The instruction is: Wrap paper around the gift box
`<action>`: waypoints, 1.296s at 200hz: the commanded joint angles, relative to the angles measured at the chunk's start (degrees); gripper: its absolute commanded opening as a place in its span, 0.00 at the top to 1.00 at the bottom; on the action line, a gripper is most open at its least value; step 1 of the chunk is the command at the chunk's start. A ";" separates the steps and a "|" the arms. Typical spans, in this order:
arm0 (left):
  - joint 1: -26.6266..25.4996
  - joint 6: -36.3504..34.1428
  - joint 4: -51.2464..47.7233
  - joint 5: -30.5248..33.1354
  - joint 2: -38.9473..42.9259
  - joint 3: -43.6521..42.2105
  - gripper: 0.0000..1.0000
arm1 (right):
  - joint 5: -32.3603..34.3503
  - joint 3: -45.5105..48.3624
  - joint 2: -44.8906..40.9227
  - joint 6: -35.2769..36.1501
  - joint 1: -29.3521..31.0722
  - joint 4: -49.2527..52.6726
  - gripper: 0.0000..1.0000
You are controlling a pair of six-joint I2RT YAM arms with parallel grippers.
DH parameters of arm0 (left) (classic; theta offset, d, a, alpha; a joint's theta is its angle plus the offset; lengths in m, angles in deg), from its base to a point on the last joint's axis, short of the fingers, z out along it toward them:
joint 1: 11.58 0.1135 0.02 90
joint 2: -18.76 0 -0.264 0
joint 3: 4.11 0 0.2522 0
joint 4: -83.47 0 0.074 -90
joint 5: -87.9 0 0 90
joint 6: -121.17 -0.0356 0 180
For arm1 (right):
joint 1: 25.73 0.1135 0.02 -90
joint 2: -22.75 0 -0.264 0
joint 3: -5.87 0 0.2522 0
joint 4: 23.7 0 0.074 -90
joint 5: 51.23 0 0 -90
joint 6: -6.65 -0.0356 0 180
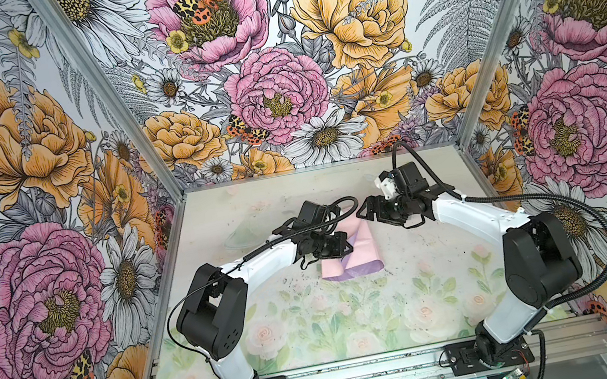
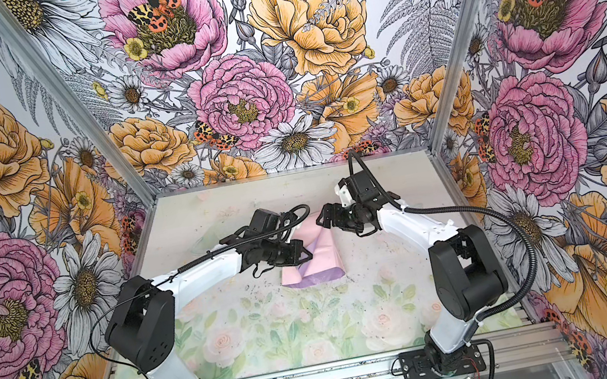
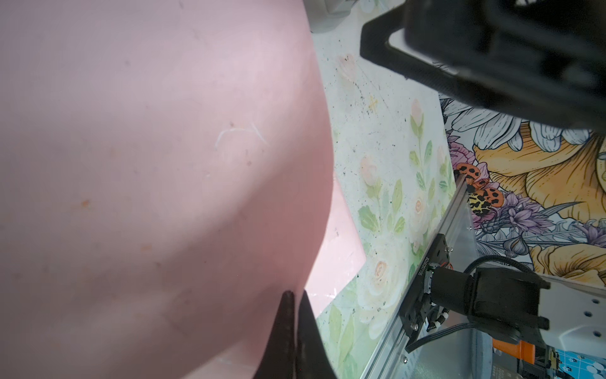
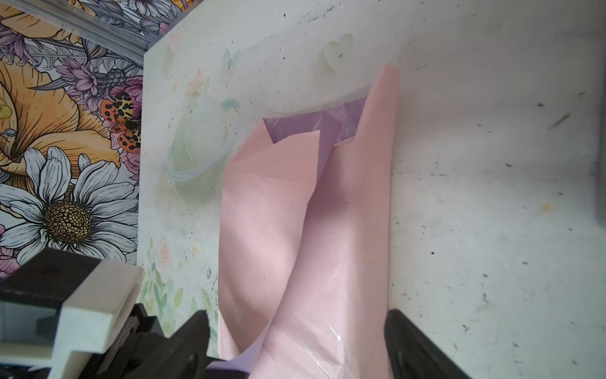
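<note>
The paper [image 1: 360,256] [image 2: 323,263] lies folded into a loose bundle near the middle of the table [image 1: 256,215] [image 2: 215,223], pale pink face outward, with lilac showing along its near edge and inside an open end seen from the right wrist [image 4: 262,213]. The gift box shows in no view; whether it sits under the folds cannot be told. The left gripper [image 1: 348,248] [image 2: 305,255] is at the bundle's left side, and its wrist view shows the two dark fingers pressed tight together [image 3: 294,302], their tips at the edge of a raised pink flap [image 3: 164,164] that fills most of that view; they appear to pinch the sheet. The right gripper [image 1: 367,211] [image 2: 325,216] hovers at the bundle's far right corner with its jaws spread wide. In its wrist view [image 4: 301,344] one finger stands on either side of the paper's end, holding nothing, and no contact with the sheet is visible.
</note>
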 commanded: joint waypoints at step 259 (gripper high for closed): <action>8.73 24.75 19.42 6.21 1.36 -8.44 0.27 | 0.76 -5.26 8.52 3.51 0.92 4.21 0.40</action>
